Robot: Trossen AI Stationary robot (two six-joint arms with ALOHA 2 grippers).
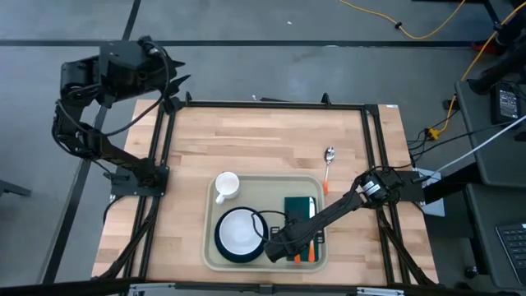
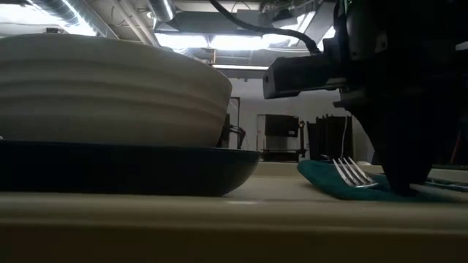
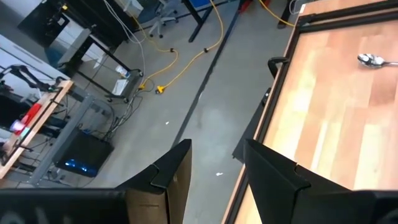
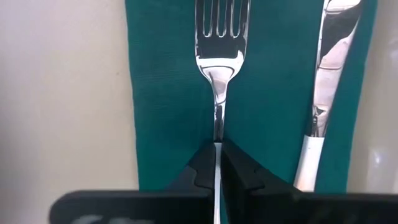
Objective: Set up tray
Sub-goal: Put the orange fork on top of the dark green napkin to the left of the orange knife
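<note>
Two arms. Left pincer (image 3: 214, 171): released, parked off the worktop's (image 1: 263, 140) far left corner. Tray (image 1: 212, 247): near worktop edge, carrying cup (image 1: 226, 186), plate (image 1: 222, 244) with bowl (image 1: 240, 230), napkin (image 4: 165, 93), knife (image 4: 329, 81). Right pincer (image 4: 217, 165): clenched on fork (image 4: 219, 56) over napkin.

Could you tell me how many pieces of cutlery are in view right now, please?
3. A fork lies on the green napkin in the tray, pinched at its handle by the right gripper; a knife lies beside it; a spoon rests on the table beyond the tray.
</note>
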